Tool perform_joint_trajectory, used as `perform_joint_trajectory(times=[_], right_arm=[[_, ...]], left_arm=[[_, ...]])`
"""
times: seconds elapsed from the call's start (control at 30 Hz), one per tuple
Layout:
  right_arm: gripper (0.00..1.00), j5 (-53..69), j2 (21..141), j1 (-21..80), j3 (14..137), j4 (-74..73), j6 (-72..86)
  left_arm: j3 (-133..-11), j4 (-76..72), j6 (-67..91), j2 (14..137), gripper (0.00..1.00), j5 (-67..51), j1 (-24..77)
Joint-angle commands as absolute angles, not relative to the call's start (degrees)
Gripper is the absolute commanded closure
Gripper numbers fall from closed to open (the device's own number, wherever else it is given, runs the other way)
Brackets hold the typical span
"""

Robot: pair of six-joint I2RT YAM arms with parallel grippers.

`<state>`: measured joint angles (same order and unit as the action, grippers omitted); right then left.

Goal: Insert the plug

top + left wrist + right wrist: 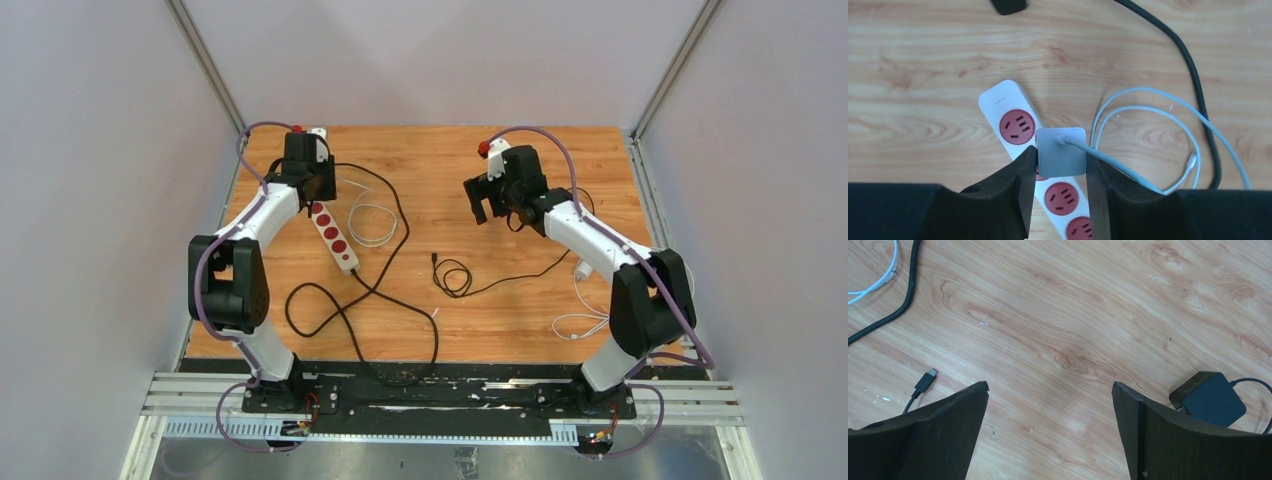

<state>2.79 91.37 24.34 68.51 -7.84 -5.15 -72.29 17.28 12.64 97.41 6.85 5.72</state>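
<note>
on the brown wooden tabletop (500, 330) a black usb-c cable tip (927, 379) lies loose. beyond it the right end effector (1049, 385) hangs wide open, empty, near a black square power adapter (1210, 400). the left end effector (1060, 159) is clamped on the white square plug (1060, 149), over the second socket of the white power strip with red sockets (1015, 122); whether it is seated, i cannot tell
</note>
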Motion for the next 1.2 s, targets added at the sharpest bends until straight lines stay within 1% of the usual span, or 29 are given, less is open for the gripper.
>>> perform_joint_trajectory(times=[0.0,0.1,0.2,0.27,0.43,0.57,0.73,0.97,1.07,1.17], right_arm=[[0.00,4.6,92.8,23.5,69.9,-10.7,-5.0],[0.01,6.4,93.3,23.6,70.2,-11.5,-4.6],[0.02,8.1,94.0,23.5,70.6,-12.8,-4.1],[0.02,8.1,94.4,23.6,70.8,-13.8,-4.1],[0.02,7.0,95.3,23.6,71.3,-15.2,-3.9],[0.02,6.0,96.6,23.6,72.2,-15.6,-3.7],[0.00,4.8,98.3,23.7,73.7,-16.5,-3.6],[0.00,3.9,100.5,24.6,76.4,-17.6,-4.7],[0.00,2.9,101.3,25.0,77.6,-18.0,-5.1],[0.00,2.2,102.0,25.6,78.5,-18.7,-5.6]], left_arm=[[-72.0,16.8,-12.1,96.5,1.00,-8.8,3.1],[-73.3,20.4,-21.6,96.4,1.00,-18.2,0.4],[-76.8,25.7,-29.3,97.6,1.00,-30.1,-5.0],[-79.3,29.8,-33.4,98.8,1.00,-33.2,-6.6],[-80.3,32.5,-41.6,100.6,1.00,-34.3,-7.4],[-80.2,32.6,-43.6,101.9,1.00,-34.2,-7.4],[-79.6,29.9,-45.2,103.2,1.00,-29.9,-7.4],[-80.1,29.3,-49.8,106.2,1.00,-34.5,-7.6],[-80.3,27.7,-48.3,107.0,1.00,-33.3,-7.7],[-82.3,30.0,-48.7,108.8,1.00,-33.7,-7.8]])
